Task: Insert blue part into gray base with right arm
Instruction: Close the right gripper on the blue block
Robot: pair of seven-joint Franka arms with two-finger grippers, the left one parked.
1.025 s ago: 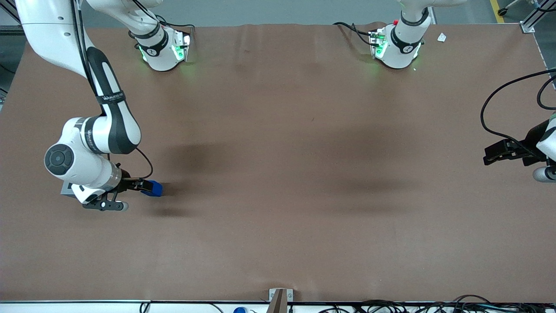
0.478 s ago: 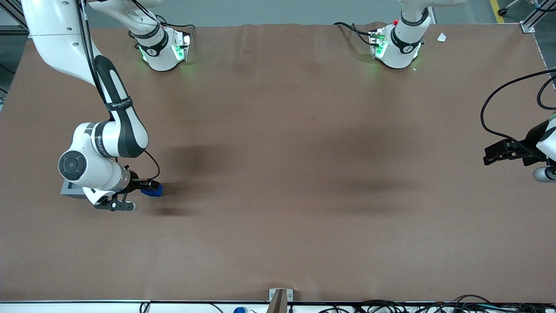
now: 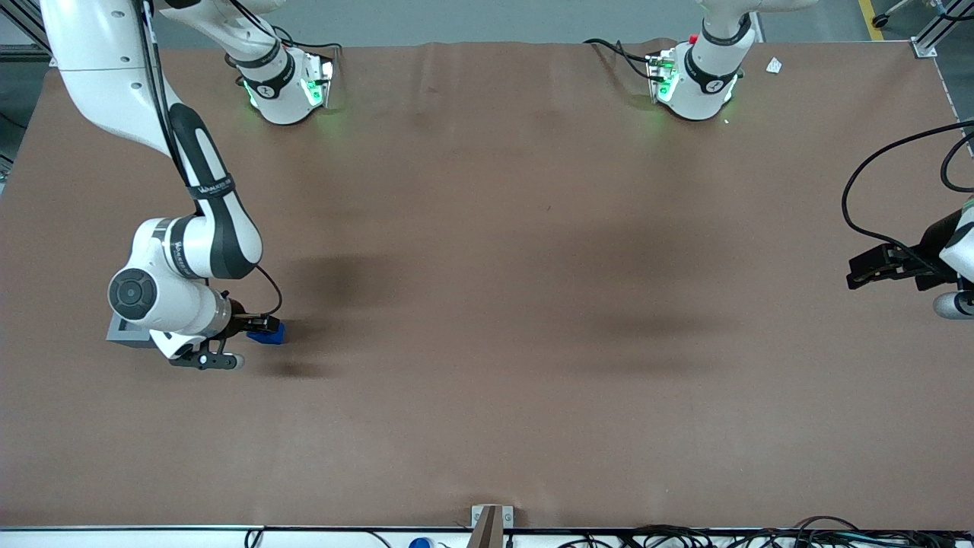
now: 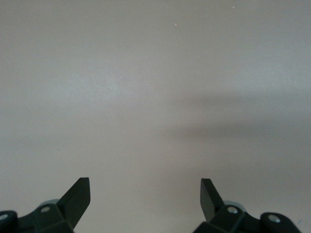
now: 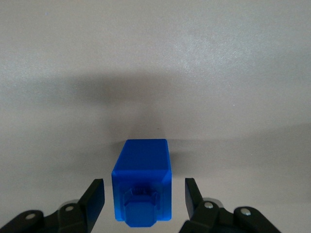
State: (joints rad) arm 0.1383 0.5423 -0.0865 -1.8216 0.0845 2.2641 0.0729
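The blue part (image 3: 274, 333) lies on the brown table, its knob facing the wrist camera in the right wrist view (image 5: 142, 187). My right arm's gripper (image 3: 262, 328) is low over it. The gripper (image 5: 144, 188) is open, with one black finger (image 5: 95, 194) on each side of the blue part and a gap showing on both sides. The gray base (image 3: 116, 335) stands on the table beside the blue part, mostly hidden under the right arm's wrist (image 3: 163, 301).
The two arm bases (image 3: 285, 84) (image 3: 696, 80) stand at the table edge farthest from the front camera. A metal bracket (image 3: 491, 521) and cables lie at the nearest edge.
The right arm's wrist has shifted toward the blue part and come down, so the fingers now straddle it. The blue part has stayed in place.
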